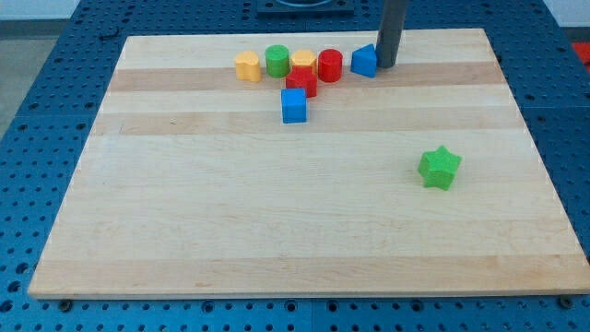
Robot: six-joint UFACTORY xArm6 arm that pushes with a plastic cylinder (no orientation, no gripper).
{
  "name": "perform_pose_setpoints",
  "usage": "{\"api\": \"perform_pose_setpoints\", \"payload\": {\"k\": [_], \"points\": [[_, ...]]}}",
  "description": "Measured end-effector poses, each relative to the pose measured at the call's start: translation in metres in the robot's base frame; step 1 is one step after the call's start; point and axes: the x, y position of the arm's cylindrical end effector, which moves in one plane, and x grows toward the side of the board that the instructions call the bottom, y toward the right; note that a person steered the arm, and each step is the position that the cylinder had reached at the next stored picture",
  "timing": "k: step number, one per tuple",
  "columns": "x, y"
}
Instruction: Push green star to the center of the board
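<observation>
**Green star not yet pushed, tip parked at the far edge**

A blue pegboard bench carries the pale wooden surface (304, 231), the board for the task. There are no containers on it and the arm has no claw, only a dark rod, so nothing is held. My tip (386, 65) rests near the view's top, touching or just beside the blue triangular block (365, 61). Along that top edge huddle a yellow block (246, 65), green cylinder (277, 60), second yellow block (302, 61), red cylinder (330, 65), red block (301, 81) and blue cube (294, 105). The green star (439, 168) sits alone toward the view's right, well apart from my tip. I judge the whole push leftward to centre remains.
</observation>
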Motion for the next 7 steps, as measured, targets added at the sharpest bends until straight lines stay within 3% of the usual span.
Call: {"api": "perform_pose_setpoints", "payload": {"k": [2,4,7], "points": [[0.014,-0.011],[0.048,0.034],[0.154,0.078]]}}
